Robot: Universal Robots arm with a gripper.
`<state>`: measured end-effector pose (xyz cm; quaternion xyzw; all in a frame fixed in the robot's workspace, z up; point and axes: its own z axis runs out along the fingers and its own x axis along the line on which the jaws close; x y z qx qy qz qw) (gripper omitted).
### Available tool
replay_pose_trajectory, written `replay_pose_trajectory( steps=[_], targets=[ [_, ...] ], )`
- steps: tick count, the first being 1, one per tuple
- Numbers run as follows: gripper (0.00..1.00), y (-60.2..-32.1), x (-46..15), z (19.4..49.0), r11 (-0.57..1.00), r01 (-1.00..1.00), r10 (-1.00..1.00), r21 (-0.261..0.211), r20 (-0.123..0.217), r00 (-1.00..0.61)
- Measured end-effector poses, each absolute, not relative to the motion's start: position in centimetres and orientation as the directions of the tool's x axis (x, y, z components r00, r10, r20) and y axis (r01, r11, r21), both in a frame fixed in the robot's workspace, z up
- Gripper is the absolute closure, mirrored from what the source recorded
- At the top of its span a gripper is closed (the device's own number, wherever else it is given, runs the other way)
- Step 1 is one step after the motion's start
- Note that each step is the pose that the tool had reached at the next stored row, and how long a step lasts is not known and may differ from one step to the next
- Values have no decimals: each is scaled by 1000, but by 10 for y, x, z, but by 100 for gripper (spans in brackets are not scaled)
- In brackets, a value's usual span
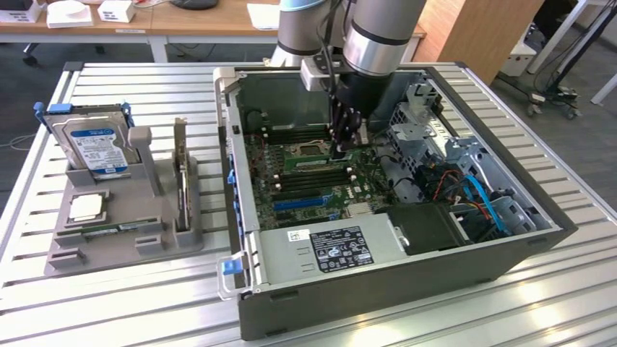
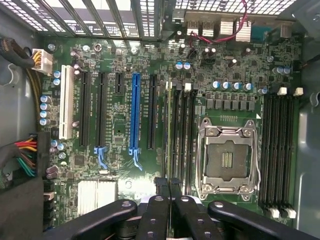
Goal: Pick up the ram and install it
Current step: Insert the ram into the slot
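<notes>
We see the hand [image 1: 344, 150] [image 2: 168, 184] clenched on the ram [image 2: 170, 135], which is held edge-on above the slots [image 2: 186, 140] just beside the socket [image 2: 228, 159] inside the case [image 1: 386, 289]. Print on the drive [image 1: 100, 152] and the power-supply sticker [image 1: 337, 248] is too small to read.

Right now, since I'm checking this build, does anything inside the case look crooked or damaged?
Nothing stands out. The ram, held by the gripper, is still above the board beside the empty processor socket.
</notes>
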<state>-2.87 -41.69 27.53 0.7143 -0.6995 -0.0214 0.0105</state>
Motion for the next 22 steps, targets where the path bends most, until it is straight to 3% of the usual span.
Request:
replay_pose_trajectory(
  steps=[22],
  targets=[
    [89, -417, -29, 262, -21, -999, -1000, 45, -16, 21]
  ],
)
